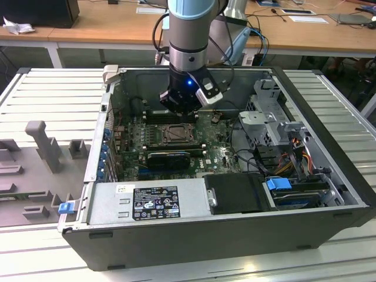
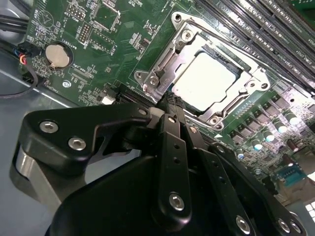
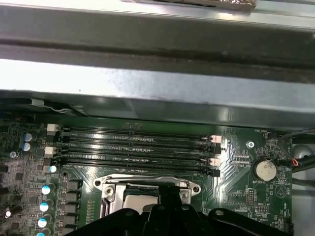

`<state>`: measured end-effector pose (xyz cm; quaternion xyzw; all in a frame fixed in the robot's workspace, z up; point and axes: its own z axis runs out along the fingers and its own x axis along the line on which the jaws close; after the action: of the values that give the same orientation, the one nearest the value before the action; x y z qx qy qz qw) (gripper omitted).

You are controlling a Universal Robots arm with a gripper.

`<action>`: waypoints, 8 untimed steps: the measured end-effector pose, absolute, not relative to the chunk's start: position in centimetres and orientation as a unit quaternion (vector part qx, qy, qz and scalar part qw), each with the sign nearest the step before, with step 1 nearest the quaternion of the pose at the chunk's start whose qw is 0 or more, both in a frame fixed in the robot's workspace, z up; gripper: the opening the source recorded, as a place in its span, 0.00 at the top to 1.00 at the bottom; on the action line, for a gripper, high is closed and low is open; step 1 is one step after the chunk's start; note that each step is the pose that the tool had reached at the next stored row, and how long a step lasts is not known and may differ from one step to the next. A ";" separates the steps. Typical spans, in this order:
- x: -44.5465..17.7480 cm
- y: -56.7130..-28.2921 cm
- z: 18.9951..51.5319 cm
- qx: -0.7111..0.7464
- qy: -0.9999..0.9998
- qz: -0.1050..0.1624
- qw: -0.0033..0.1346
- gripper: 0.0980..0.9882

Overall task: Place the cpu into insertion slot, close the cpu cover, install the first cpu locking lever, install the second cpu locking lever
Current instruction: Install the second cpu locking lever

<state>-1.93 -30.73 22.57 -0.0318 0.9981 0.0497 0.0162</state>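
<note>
The claw (image 2: 170, 105) has its fingers pressed together, holding nothing, its tip at the edge of the cover (image 2: 170, 66) over the chip (image 2: 204, 81).

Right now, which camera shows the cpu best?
The second wrist view: the cpu sits seated in its socket, its pale face unobstructed. The first wrist view catches one corner behind the gripper; the exterior view shows the dark socket area.

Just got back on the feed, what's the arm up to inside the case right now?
The gripper is down inside the open computer case, its fingertips drawn together at the edge of the insertion slot. The cpu already lies flat in the slot, and the cpu cover looks closed around it. The fingers hold nothing that can be seen.
</note>
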 end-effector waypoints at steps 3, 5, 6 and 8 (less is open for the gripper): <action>-1.9 -30.8 22.7 -0.032 0.998 0.050 0.016 0.99; -1.9 -30.9 22.7 -0.032 0.998 0.050 0.016 0.99; -1.9 -31.0 22.7 -0.032 0.998 0.050 0.016 0.99; -1.9 -31.0 22.7 -0.032 0.998 0.050 0.016 0.99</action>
<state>-1.92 -31.05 22.66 -0.0318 0.9981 0.0498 0.0162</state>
